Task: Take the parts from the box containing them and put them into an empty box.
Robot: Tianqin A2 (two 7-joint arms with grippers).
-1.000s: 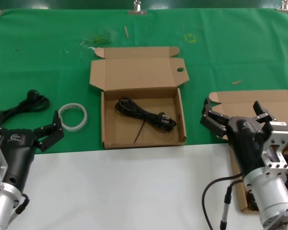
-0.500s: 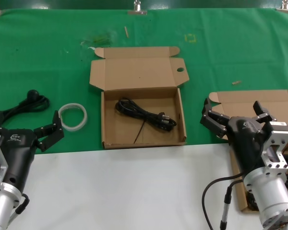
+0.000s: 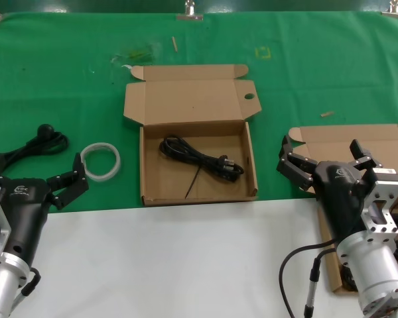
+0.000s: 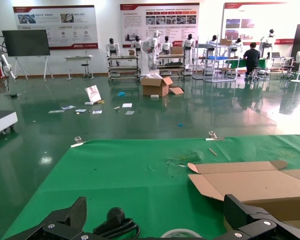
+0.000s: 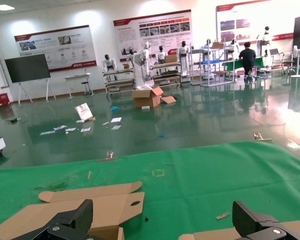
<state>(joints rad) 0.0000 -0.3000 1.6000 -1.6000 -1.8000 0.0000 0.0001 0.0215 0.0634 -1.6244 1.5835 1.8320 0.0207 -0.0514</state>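
Note:
A brown box with a round hole in its lid tab point(image 3: 250, 165) lies open at mid table, and one coiled black cable point(image 3: 200, 159) rests inside it. The same box's lid point(image 5: 85, 207) shows in the right wrist view. A second brown box point(image 3: 378, 138) sits at the right, with its inside partly hidden behind my right arm. My right gripper point(image 3: 325, 156) point(image 5: 165, 227) hovers open over that box's left edge and holds nothing. At the table's left front my left gripper point(image 3: 69, 180) point(image 4: 157, 225) stays open and empty, short of the holed box's lid point(image 4: 250, 182).
A black cord with a ball end point(image 3: 43, 139) point(image 4: 115, 222) and a white ring point(image 3: 101, 161) point(image 4: 182, 233) lie on the green mat point(image 3: 66, 79) ahead of my left gripper. A small wood chip point(image 3: 327, 114) lies above the right box. The near table strip point(image 3: 186, 265) is white.

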